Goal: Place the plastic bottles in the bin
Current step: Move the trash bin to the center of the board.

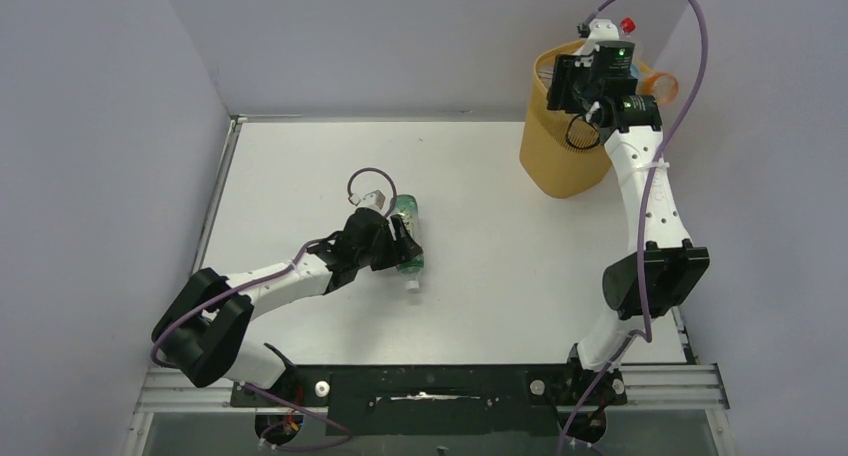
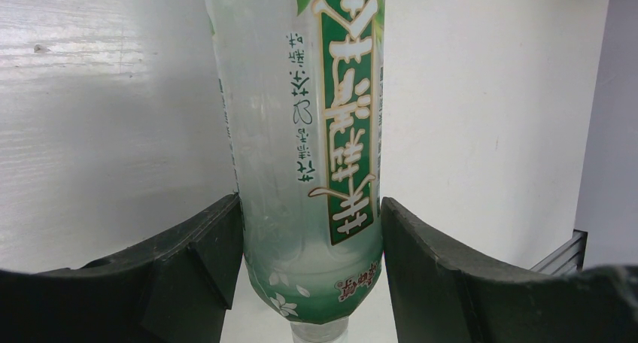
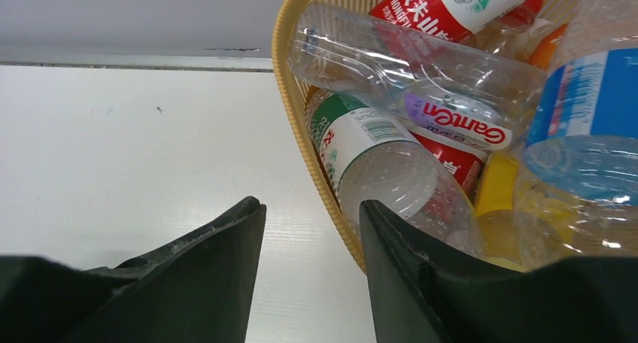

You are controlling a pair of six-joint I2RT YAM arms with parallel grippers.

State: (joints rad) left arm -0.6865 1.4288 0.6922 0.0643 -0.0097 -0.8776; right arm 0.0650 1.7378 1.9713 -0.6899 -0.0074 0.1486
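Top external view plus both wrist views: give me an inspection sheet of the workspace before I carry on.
Surface: white table, no spills or marks of note.
Job's things: green-label bottle lying mid-table; bin at the far right, holding many bottles piled up to the rim.
Clutter: nothing seen.
Grippers: left jaws closed on the green-label bottle's sides; right jaws open and empty, up at the bin's rim.
Cables: purple cable arcs high over the right arm; a second one loops at the left wrist; no snag seen.
Surroundings: plain grey walls close around the table.
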